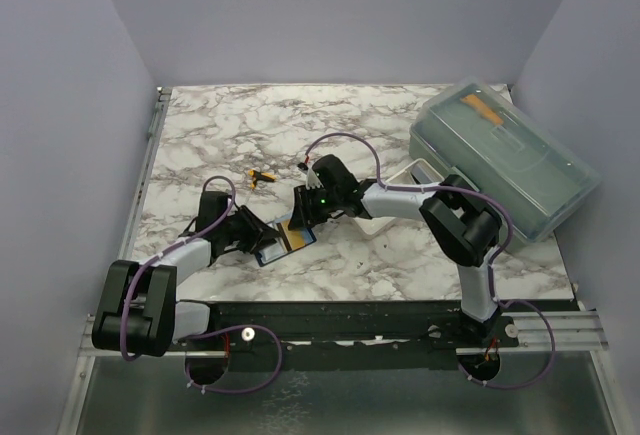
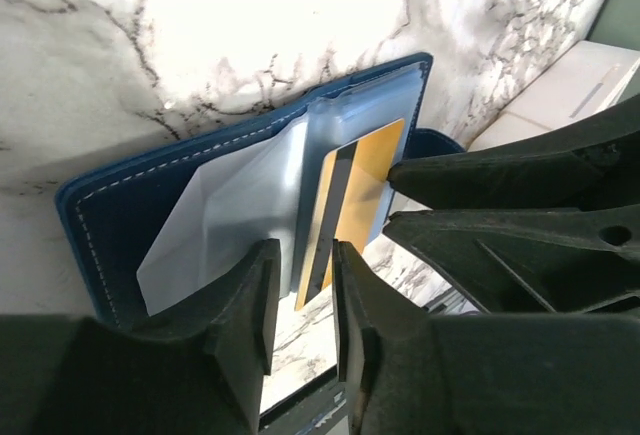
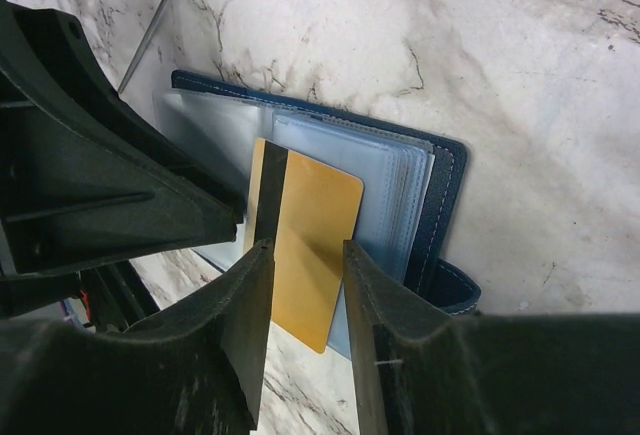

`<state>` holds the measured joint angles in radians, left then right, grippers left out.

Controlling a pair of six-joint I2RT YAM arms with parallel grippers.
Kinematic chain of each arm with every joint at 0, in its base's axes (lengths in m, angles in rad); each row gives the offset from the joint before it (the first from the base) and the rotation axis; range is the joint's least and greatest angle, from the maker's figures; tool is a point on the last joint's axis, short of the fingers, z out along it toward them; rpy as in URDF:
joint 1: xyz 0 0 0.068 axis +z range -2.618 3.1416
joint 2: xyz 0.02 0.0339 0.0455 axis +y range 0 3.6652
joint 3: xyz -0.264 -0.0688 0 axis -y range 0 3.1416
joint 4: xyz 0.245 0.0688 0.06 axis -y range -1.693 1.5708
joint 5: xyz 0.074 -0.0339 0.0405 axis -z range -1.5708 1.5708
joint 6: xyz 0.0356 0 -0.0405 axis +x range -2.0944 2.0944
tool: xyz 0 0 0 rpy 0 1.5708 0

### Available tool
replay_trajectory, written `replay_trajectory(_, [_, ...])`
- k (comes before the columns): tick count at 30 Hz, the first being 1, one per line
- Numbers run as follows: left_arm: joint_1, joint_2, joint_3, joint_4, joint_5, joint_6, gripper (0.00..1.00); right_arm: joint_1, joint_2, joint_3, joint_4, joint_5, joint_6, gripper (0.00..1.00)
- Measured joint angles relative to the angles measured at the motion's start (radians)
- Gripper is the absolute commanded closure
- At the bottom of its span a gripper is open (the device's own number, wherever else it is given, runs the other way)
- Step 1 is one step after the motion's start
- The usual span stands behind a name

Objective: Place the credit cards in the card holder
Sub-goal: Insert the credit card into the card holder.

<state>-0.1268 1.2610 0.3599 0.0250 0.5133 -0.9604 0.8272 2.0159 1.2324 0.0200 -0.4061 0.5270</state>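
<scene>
Showing golden-tan, black-striped plastic card (image 3: pixel 310 225) part-seated in clear sleeve (image 3: pixel 400 185) of open navy folding wallet (image 3: pixel 442 195) on marble worktop (image 3: pixel 500 55); long axis running toward nearer right end effector (image 3: pixel 307 247); that and left end effector (image 2: pixel 304 247) both slightly parted, no grip evident.

Credit card (image 3: pixel 312 217) on card holder (image 2: pixel 112 217), between left tool (image 2: pixel 303 267) and right tool (image 3: pixel 307 260).

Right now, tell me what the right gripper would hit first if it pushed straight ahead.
Probably the gold card, right at the tip of the right gripper, over the open blue wallet; depth is unclear.
</scene>
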Motion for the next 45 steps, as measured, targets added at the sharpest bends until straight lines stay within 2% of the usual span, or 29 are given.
replay_trajectory(17, [-0.013, 0.027, -0.037, 0.172, 0.027, -0.023, 0.67, 0.000, 0.013, 0.010, -0.001, 0.000, 0.023, 0.67])
replay_trajectory(29, [-0.023, 0.027, -0.071, 0.246, 0.044, -0.059, 0.83, 0.000, 0.015, 0.011, 0.000, 0.000, 0.024, 0.70])
replay_trajectory(31, [-0.024, 0.011, -0.075, 0.248, 0.044, -0.061, 0.90, 0.000, 0.015, 0.011, 0.000, 0.000, 0.027, 0.70])
replay_trajectory(34, [-0.024, 0.005, -0.075, 0.261, 0.043, -0.066, 0.99, 0.000, 0.015, 0.011, 0.000, 0.000, 0.032, 0.66])
replay_trajectory(39, [-0.024, -0.001, -0.074, 0.238, 0.042, -0.059, 1.00, 0.003, 0.014, 0.018, -0.011, 0.004, 0.031, 0.59])
replay_trajectory(45, [-0.024, -0.096, -0.040, 0.079, 0.016, -0.005, 1.00, 0.009, 0.008, 0.034, -0.037, 0.018, -0.009, 0.46])
